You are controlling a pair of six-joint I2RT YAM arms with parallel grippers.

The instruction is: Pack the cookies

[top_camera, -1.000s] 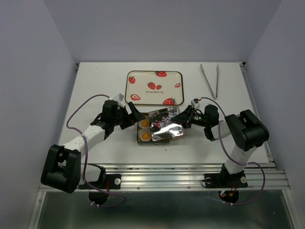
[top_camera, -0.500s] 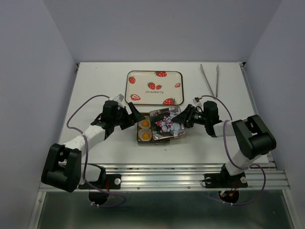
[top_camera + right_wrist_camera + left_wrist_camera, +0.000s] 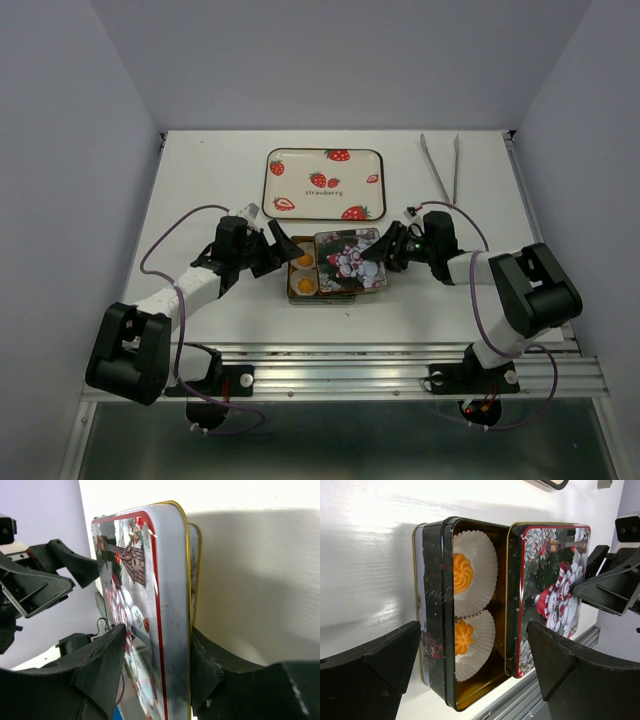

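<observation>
**Step in hand (judged):** closing the tin after loading. Lid laid over the right part of the tin only, not yet seated, with the left part uncovered.

**Location of task items:** two cookies visible in the uncovered left part of the tin, each seated in a white paper cup, one beside the other along the tin's left wall. No others visible; possibly hidden under the lid. Tin resting on the bench, just in front of the strawberry tray.

**Right end effector:** at the tin's right end, one finger on either side of the lid's right edge. Cannot tell from the wrist view whether clamped on the lid or slackened. Well apart from the visible cookies, with the lid in between.

**Left end effector:** fully open and holding nothing, just beside the tin's left end. In the wrist view, cookies framed between the two fingers, near but not touched.

**Next move (judged):**
1. Slide or lower the lid leftward until square over all four tin walls.
2. Keep the lid level to avoid catching the paper cups or crushing the cookies.
3. Brace the tin's left end with the left end effector if needed, to stop the tin skidding across the bench.
4. Press the lid down to seat the rim, then release.
</observation>
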